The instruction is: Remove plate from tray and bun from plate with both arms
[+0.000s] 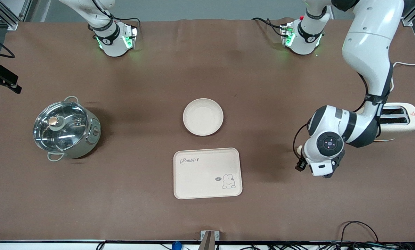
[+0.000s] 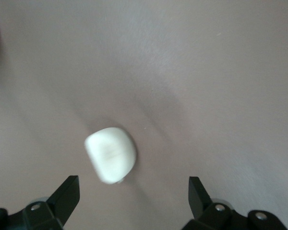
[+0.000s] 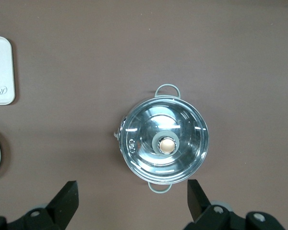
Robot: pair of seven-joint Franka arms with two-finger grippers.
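Two hands: both stand spread wide and hold nothing.
Left hand [image 2: 134, 199]: low over bare desk at the left arm's end, right of centre in the front view, jaws parted well past the bun's width.
Right hand [image 3: 132, 199]: at the far left edge of the front view; its wrist camera looks straight down on the lidded steel pot [image 1: 65, 128], and this arm waits.
Bun [image 2: 110, 154]: lying free on the desk [image 1: 141, 86] between the left hand's fingers, touching neither.
Plate [image 1: 203, 116]: at frame centre in the front view, off the tray, empty.
Tray [image 1: 207, 173]: just below the plate in that view, nearer the camera, bare.
Toaster [image 1: 400, 119]: at the right edge, partly hidden by the left arm.
Bun handling: probably light and soft, easily squashed; best pinched gently across its short width.
Bun axis: long axis looks slightly tilted from the line across the fingers; blur makes this uncertain.
Plate handling: likely stiff and smooth; its raised rim is the place to grip.
Progress: both removals look done.
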